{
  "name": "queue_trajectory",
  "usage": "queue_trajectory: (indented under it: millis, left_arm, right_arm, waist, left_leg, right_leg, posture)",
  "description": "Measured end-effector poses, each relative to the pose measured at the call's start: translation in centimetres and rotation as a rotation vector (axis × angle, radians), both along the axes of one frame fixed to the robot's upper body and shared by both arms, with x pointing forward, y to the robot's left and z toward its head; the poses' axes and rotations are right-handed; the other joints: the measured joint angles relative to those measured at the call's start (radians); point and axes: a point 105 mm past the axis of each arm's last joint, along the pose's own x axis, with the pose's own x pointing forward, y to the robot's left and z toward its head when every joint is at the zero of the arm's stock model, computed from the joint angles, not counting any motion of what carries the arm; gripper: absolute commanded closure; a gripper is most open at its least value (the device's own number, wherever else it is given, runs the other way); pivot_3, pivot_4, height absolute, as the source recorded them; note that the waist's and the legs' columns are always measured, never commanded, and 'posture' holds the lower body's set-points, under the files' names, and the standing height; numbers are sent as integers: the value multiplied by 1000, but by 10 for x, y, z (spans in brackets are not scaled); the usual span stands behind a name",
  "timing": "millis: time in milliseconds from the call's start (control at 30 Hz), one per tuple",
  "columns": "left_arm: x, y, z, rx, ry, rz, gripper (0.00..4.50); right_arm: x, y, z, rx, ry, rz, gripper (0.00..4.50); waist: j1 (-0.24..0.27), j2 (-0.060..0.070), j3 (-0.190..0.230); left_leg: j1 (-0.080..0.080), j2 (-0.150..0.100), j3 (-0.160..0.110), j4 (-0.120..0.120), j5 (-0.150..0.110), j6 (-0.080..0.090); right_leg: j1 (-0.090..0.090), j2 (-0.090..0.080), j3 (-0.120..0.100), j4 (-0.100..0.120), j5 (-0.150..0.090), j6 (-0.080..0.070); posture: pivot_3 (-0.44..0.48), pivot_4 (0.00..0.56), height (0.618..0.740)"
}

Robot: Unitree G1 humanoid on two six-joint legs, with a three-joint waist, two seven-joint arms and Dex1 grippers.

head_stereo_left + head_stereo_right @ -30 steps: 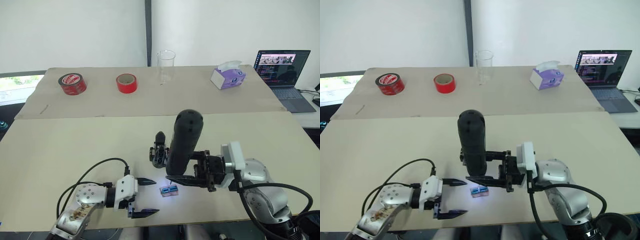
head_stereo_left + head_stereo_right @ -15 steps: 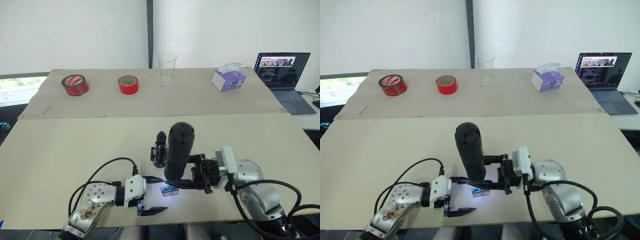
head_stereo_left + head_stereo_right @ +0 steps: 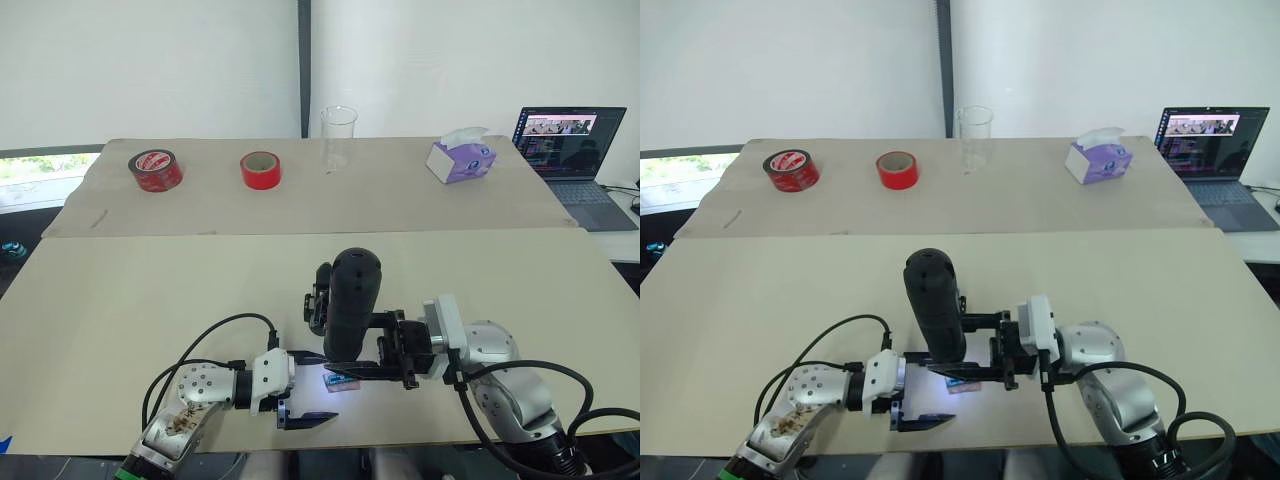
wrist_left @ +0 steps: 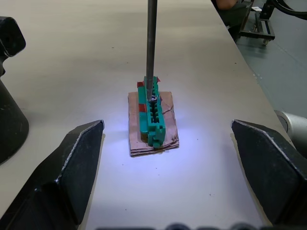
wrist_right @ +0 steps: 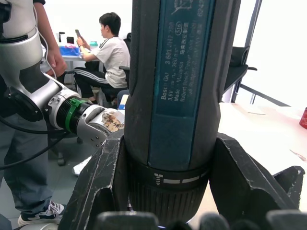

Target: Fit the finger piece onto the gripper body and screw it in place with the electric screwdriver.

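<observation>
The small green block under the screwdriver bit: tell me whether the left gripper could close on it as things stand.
Probably yes. The left gripper is open, with the green block ahead between its fingers. But the electric screwdriver has its bit on the block, so closing might knock it.

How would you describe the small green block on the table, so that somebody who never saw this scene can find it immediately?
Start from the near beige table and find the upright electric screwdriver held by the right gripper at the front edge. Its thin metal bit comes down onto the small green block, which lies on a brown card between the open fingers of the left gripper. Unlike the black gripper body behind it, it is bright green, toothed and lit white.
</observation>
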Motion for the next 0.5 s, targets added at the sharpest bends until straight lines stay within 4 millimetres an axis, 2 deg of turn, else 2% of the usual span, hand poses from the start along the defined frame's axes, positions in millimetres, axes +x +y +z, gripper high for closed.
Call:
queue_trajectory:
  millis: [500]
  left_arm:
    - [3,-3,1,3,15,9,22]
  right_arm:
    - [2,-6,-1,-29,5,-13,2567]
  waist:
    - [8,0,0]
  left_leg:
    - [0,0,0,0,0,0]
  right_leg:
    - [0,0,0,0,0,0]
  posture:
    - [0,150,740]
